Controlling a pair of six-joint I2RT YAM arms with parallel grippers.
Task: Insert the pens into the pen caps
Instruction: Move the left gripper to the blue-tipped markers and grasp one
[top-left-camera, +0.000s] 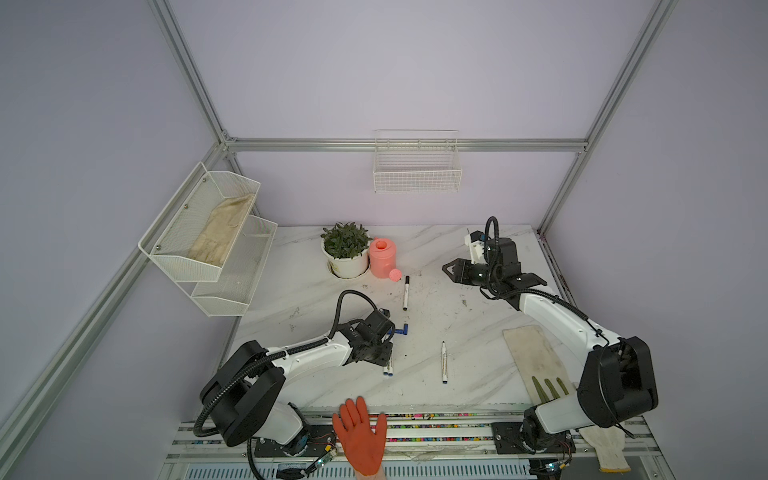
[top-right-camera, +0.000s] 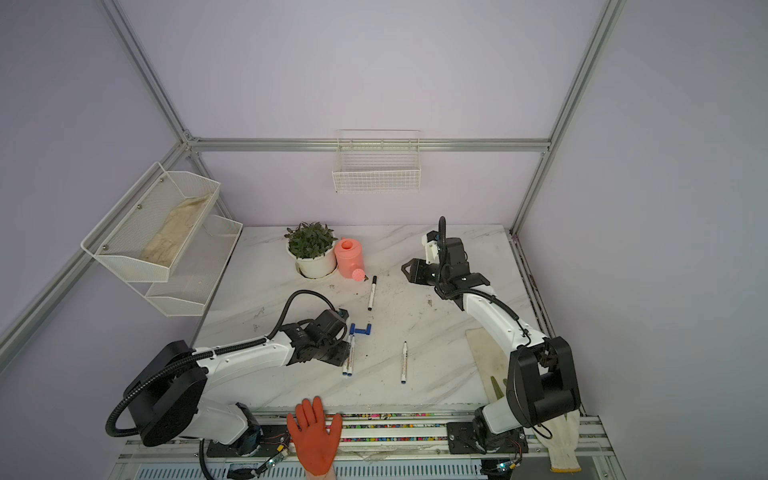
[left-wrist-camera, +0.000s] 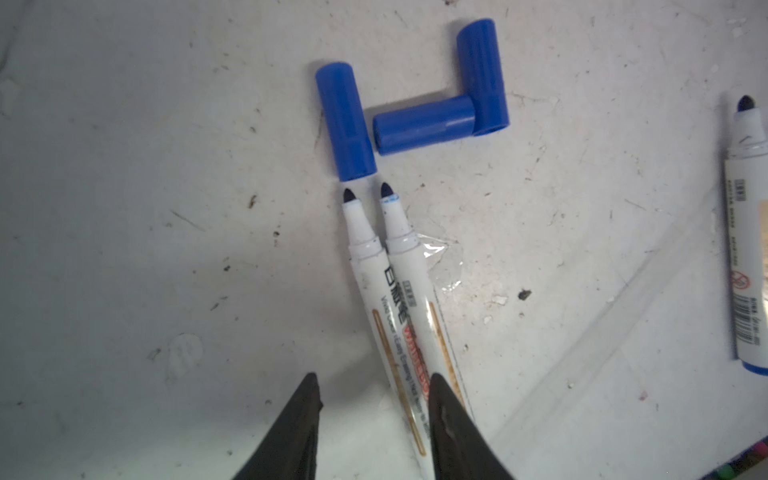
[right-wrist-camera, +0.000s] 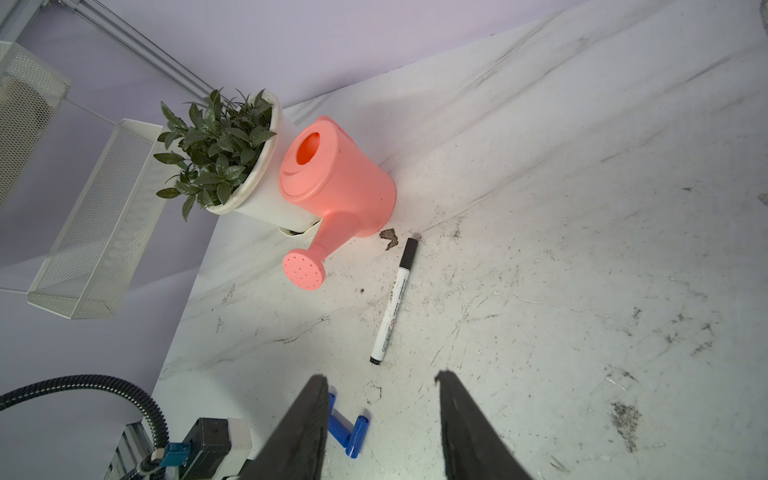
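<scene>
Two uncapped pens (left-wrist-camera: 374, 291) (left-wrist-camera: 409, 291) lie side by side, nibs just short of three blue pen caps (left-wrist-camera: 345, 124) (top-left-camera: 402, 330) on the marble table. My left gripper (left-wrist-camera: 372, 376) is low over their barrels and open. One finger (left-wrist-camera: 444, 415) overlaps a barrel, and the other stands clear of both. A third uncapped pen (top-left-camera: 444, 361) lies apart to the right. A pen wearing a black cap (top-left-camera: 406, 293) (right-wrist-camera: 392, 307) lies near the watering can. My right gripper (right-wrist-camera: 382, 374) hangs open and empty above the table's back right.
A potted plant (top-left-camera: 345, 249) and a pink watering can (top-left-camera: 382, 257) stand at the back. A worn glove (top-left-camera: 532, 357) lies under the right arm. An orange-gloved hand (top-left-camera: 360, 436) rests at the front edge. Mesh shelves (top-left-camera: 208, 232) hang on the left wall.
</scene>
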